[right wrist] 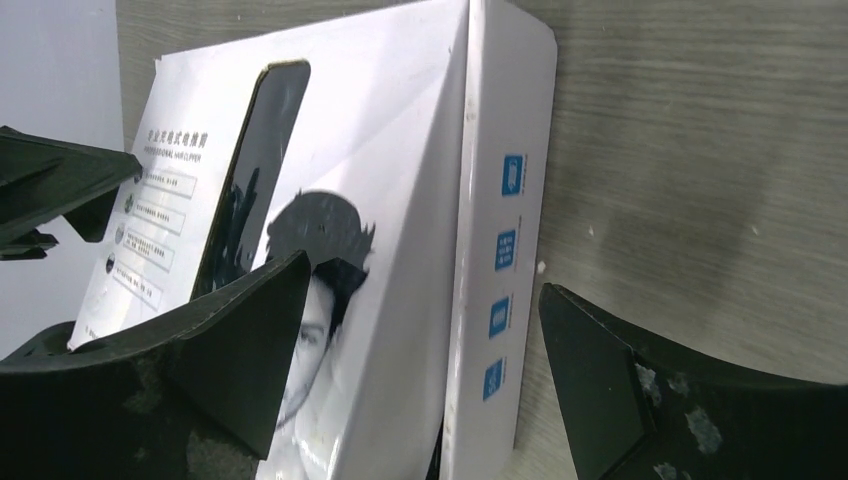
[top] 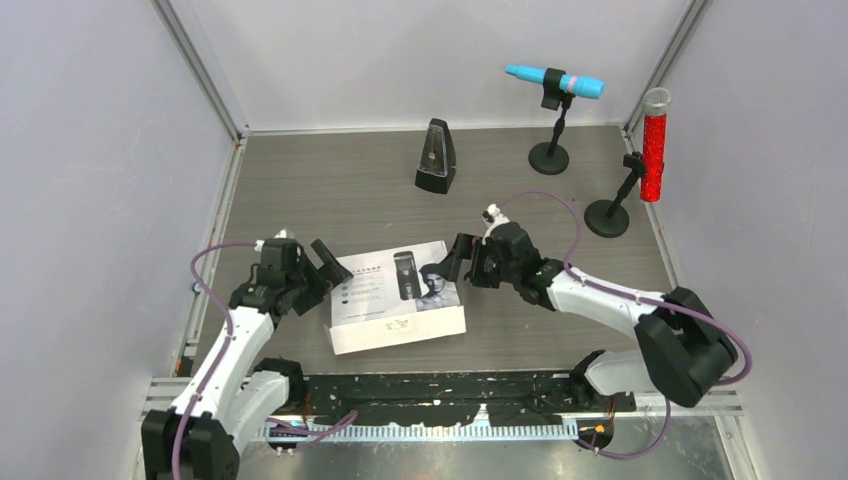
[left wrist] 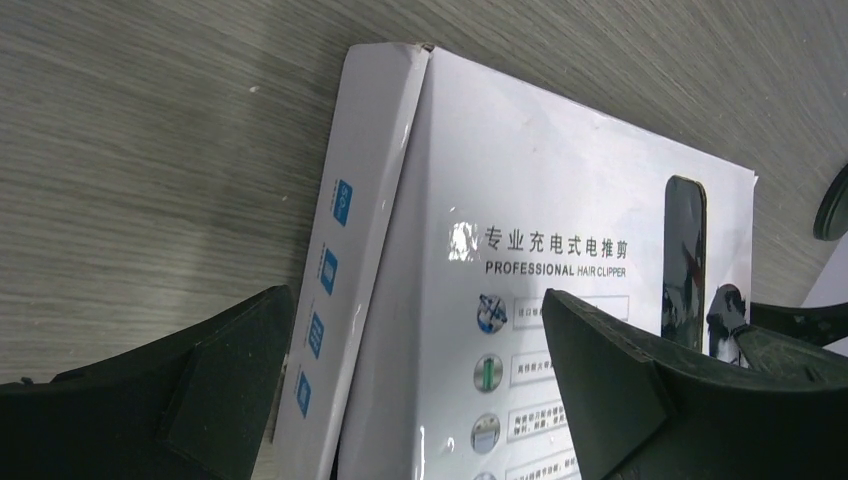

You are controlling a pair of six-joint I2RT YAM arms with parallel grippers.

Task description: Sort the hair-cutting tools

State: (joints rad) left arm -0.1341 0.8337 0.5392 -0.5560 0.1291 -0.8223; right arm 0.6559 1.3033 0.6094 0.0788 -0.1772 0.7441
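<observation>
Both ends of the white box (top: 400, 312) are covered: my left gripper (top: 335, 268) and right gripper (top: 462, 262), each spread wide, empty. That's for opening it, I think.

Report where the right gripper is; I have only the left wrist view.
Observer: The right gripper is open, straddling the right end wall of the white box.
Operator: Check whether the box is shut.
Observer: From the top view it lies flat on the table, its lid slightly ajar.
Operator: List what stands behind it.
Observer: A black metronome, a blue microphone and a red microphone, all farther back and clear of the box.
</observation>
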